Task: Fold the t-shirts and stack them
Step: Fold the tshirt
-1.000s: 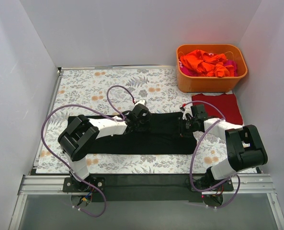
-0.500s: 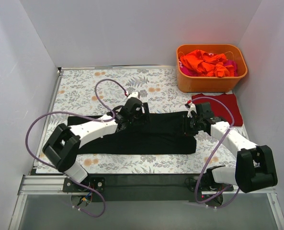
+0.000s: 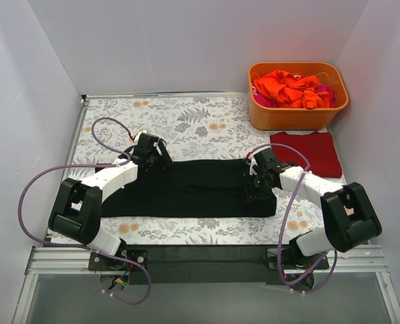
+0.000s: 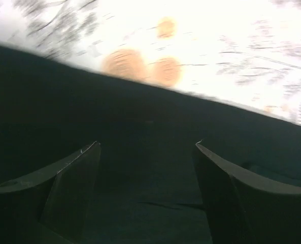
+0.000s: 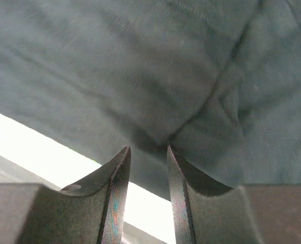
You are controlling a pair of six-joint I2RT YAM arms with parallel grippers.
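Observation:
The black t-shirt (image 3: 193, 192) lies as a long folded band across the tablecloth. My left gripper (image 3: 156, 154) hovers at its far edge, left of the middle; in the left wrist view its jaws (image 4: 147, 145) stand wide open over black cloth (image 4: 140, 117) with nothing between them. My right gripper (image 3: 252, 181) is low over the band's right end. In the right wrist view its fingers (image 5: 148, 148) stand a narrow gap apart, light showing through, tips at a crease of the shirt (image 5: 140, 61). A dark red t-shirt (image 3: 309, 152) lies folded at the right. Orange t-shirts (image 3: 287, 88) and a pink one (image 3: 326, 93) fill the tub.
The orange plastic tub (image 3: 297, 118) stands at the back right corner, just behind the red shirt. The floral tablecloth (image 3: 186, 118) covers the table, walled in white on three sides. Purple cables (image 3: 108, 131) loop over both arms.
The left gripper has let go and slid left along the black shirt's far edge from the middle towards the left end. The right gripper has widened a little and shifted slightly left.

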